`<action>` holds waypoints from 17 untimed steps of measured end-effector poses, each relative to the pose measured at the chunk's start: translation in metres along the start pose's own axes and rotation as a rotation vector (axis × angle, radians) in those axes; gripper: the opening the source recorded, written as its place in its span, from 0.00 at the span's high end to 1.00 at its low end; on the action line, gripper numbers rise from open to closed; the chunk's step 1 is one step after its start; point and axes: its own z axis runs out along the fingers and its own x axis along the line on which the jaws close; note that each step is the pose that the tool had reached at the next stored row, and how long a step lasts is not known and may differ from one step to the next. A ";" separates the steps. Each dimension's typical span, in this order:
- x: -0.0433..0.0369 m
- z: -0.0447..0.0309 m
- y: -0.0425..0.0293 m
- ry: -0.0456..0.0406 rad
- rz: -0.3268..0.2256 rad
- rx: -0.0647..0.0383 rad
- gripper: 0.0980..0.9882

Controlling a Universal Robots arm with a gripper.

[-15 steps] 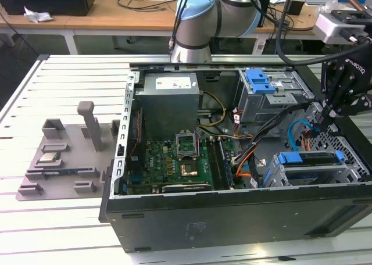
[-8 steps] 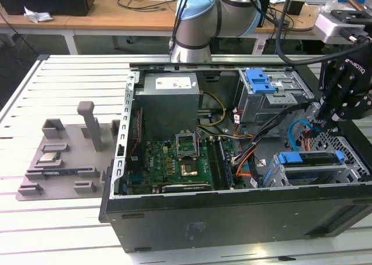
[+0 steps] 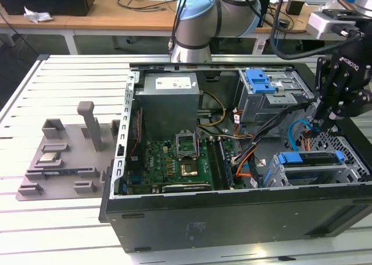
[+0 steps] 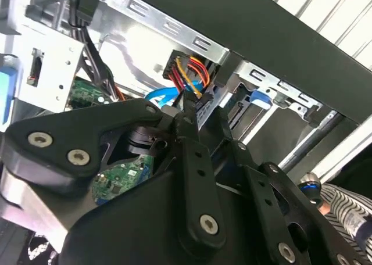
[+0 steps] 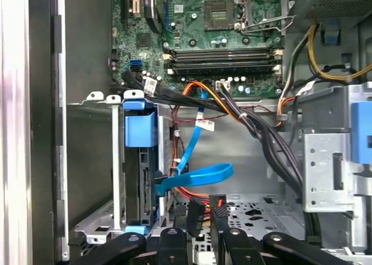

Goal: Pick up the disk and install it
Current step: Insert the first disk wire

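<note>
Clenches end effector (image 5: 199, 218) on power plug (image 4: 204, 104), just beside disk (image 5: 139, 137) seated edgewise in its bay.

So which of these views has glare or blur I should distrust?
In the second wrist view, the drive cage's metal plate is washed out by glare and the hand's linkage is soft. In the first wrist view, the case wall is blown out. In the exterior view, the slatted table glares.
</note>
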 end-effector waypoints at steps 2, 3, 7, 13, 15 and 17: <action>-0.0010 0.0043 -0.0001 0.0034 0.000 0.000 0.77; -0.0012 0.0060 -0.0001 0.0046 0.000 0.000 0.77; -0.0012 0.0067 -0.0001 0.0103 0.000 0.000 0.77; -0.0012 0.0067 -0.0001 0.0091 0.000 0.000 0.92; 0.0007 0.0070 -0.0001 0.0091 0.000 0.000 0.92; 0.0083 0.0080 0.0003 0.0090 0.000 0.000 0.92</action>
